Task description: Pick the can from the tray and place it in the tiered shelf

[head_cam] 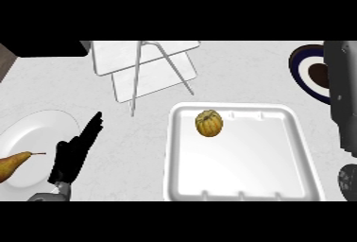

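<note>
Left hand point(70, 158) rests open, fingers straight, on the counter beside the pear plate point(35, 132), and honestly I can't spot a can anywhere: the tray point(237, 165) only holds a yellowish squash-looking thing point(208, 123), and the tiered shelf point(150, 61) shows none either.

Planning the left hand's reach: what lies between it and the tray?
Only bare counter separates the left hand from the tray, per the head view.

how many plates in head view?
2. A white plate at the left edge, holding a pear, beside the left hand. A dark-rimmed plate at upper right, partly hidden by a grey arm. More could lie out of view.
</note>
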